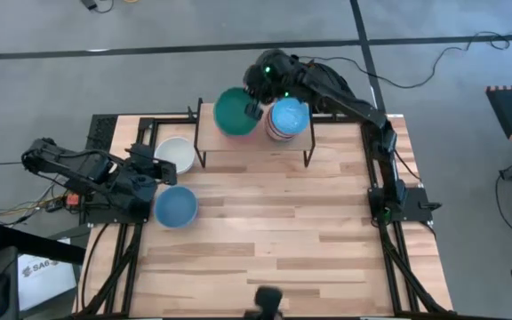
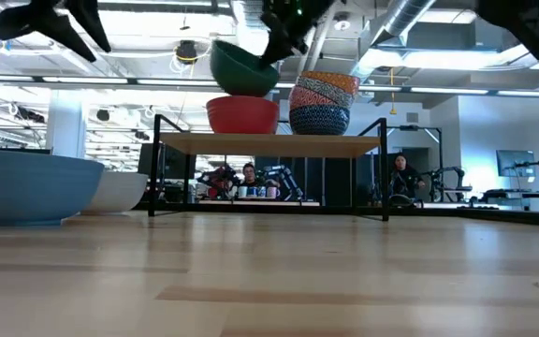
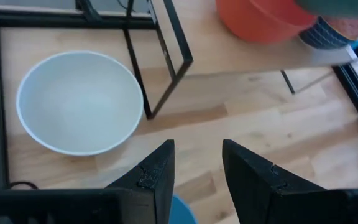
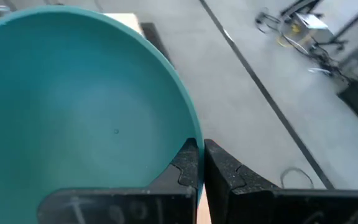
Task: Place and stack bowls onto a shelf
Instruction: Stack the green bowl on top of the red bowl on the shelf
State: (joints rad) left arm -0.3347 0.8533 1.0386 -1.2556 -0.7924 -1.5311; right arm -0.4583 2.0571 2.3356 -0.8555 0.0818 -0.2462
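While the right gripper (image 1: 254, 108) pinches the green bowl (image 1: 233, 111) above the red bowl (image 2: 241, 114) at upper centre, a stack (image 2: 323, 103) — perhaps four bowls — sits on the shelf (image 2: 269, 143); white bowl (image 1: 175, 155) and blue bowl (image 1: 176, 206) remain by the open left gripper (image 1: 160, 169).

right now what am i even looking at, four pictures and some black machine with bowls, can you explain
These are four camera views of one two-armed robot at a wooden table. One looks straight down, one sits at table height, and one rides on each wrist. The right gripper has its jaws shut on the rim of a green bowl, held above a red bowl on the small shelf. Beside it stands a stack of patterned bowls. The left gripper, jaws open, waits near a white bowl and a light blue bowl on the table.
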